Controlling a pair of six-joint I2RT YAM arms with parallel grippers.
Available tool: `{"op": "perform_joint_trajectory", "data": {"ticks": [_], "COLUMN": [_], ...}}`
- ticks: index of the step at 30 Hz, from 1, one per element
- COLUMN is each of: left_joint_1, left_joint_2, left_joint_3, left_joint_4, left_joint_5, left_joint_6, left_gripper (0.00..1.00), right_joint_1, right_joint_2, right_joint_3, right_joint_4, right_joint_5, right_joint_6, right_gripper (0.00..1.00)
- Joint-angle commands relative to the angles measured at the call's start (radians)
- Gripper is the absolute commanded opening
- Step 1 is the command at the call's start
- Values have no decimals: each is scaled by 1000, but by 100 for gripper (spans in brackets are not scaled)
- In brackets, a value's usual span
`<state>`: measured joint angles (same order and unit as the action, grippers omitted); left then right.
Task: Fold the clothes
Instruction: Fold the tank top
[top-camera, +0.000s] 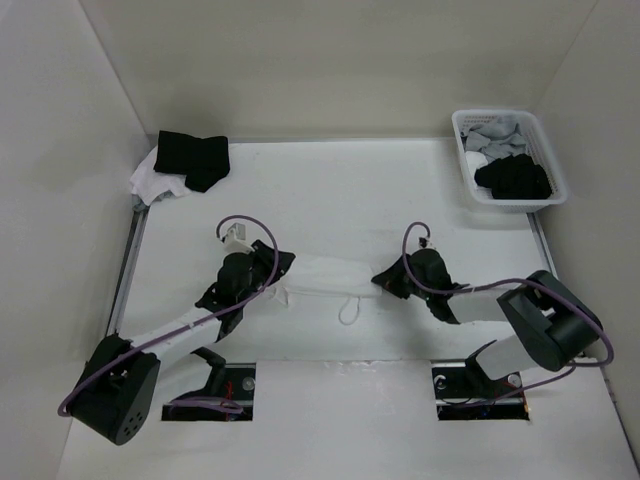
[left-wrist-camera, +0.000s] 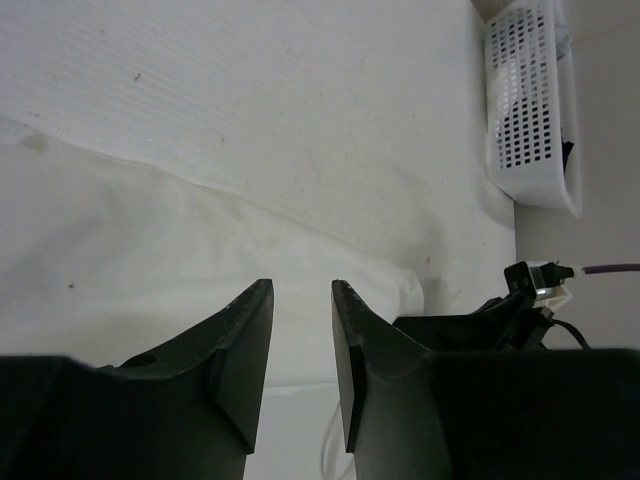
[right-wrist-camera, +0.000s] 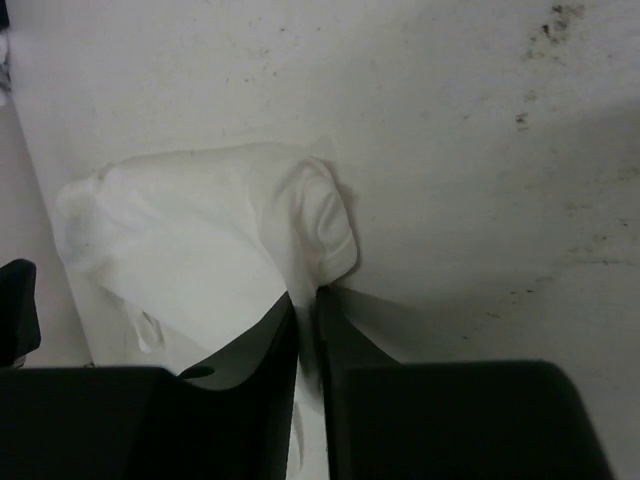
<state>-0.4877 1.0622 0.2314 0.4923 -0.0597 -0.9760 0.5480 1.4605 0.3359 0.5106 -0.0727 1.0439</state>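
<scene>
The clothes (top-camera: 325, 275) are one thin white garment lying bunched on the table between the two arms, with a string loop (top-camera: 349, 312) trailing toward the near side. My left gripper (top-camera: 284, 290) is at the garment's left end. In the left wrist view its jaws (left-wrist-camera: 302, 285) stand apart over the white fabric (left-wrist-camera: 150, 250), and nothing shows pinched between them. At the right end, my right gripper (top-camera: 384, 283) is shut on a fold of the clothes (right-wrist-camera: 190, 240). The right wrist view shows that fabric squeezed between the fingers (right-wrist-camera: 305, 297).
A white basket (top-camera: 505, 203) with black and white cloth stands at the back right, and it also shows in the left wrist view (left-wrist-camera: 530, 110). A black cloth bundle (top-camera: 192, 158) lies on a white cloth (top-camera: 150, 183) at the back left. Walls close three sides.
</scene>
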Motion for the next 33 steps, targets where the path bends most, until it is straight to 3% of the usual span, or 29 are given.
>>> {"op": "perform_joint_trajectory", "data": {"ticks": [1,4,11,15,20,33], "left_joint_1": [4,-7,-39,-64,-68,19], "left_joint_2": [-36,-33,13,30,-19,-139], "left_joint_3": [54,59,57,48,36,-43], "left_joint_4": [54,51,66,88,83,61], "left_joint_5": [3,0,-11,-12,-9,57], "left_joint_6": [14,14,5,-7,-10,-12], "left_gripper": [28,28,28,28,28,28], "right_joint_1": [-16,-21,-12,16,120,290], "right_joint_2": [-24,-171,-668,-776,-631,81], "right_joint_3": [-57,-90,-25,110,320,834], "right_joint_4": [52,-22,-628,-855,-922,-926], "right_joint_5": [27,53,192,212,255,289], "right_joint_6": [34,31,-67,-123,-150,-127], "right_gripper": [12,9,8,8,9,10]}}
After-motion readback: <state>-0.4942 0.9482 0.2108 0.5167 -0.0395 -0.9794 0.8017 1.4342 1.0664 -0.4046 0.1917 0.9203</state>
